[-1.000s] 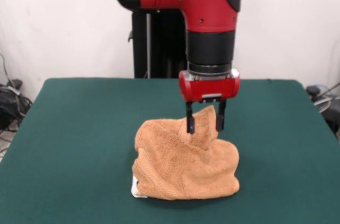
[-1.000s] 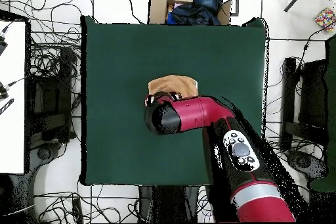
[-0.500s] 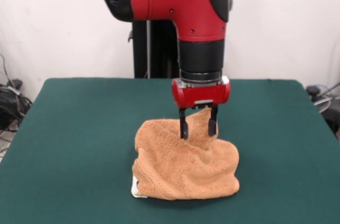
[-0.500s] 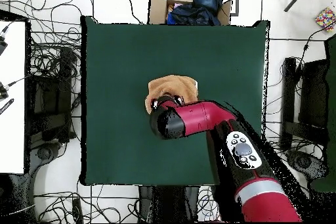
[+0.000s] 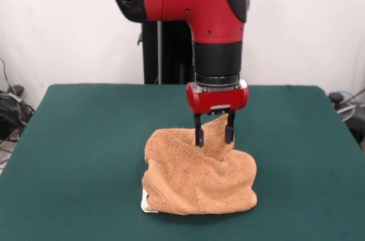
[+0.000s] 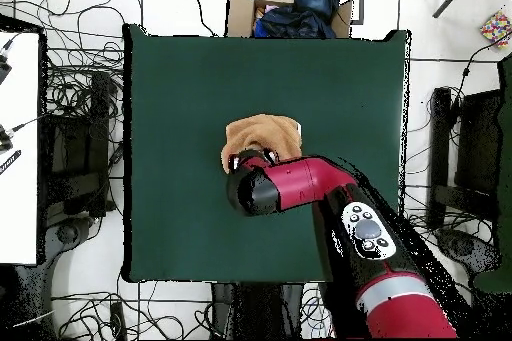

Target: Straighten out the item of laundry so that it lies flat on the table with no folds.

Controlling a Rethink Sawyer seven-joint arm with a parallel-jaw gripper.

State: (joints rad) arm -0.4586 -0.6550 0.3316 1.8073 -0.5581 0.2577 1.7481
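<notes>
1. The pincer hangs straight down from the red and black arm. Its two black fingers stand a little apart, and a raised peak of the towel sits between them. Whether they press on the cloth or only stand beside it, I cannot tell.
2. To the left of the pincer in the front view, the towel makes a rounded hump, its top a little higher in the picture than the fingertips.
3. Directly under the pincer, the light orange towel lies in a crumpled heap with many folds; it is not flat.
4. Below the pincer and to the left, at the near bottom corner of the heap, a small white tag shows against the table.
5. To the right of the pincer, the towel slopes down into a thicker folded lobe that rests on the green cloth.
6. In the overhead view the arm covers the pincer, so the fingers do not show there. The towel shows just beyond the arm's end, near the middle of the table.
7. Beyond the far edge of the table from the pincer, in the overhead view, an open cardboard box holds dark blue cloth.
</notes>
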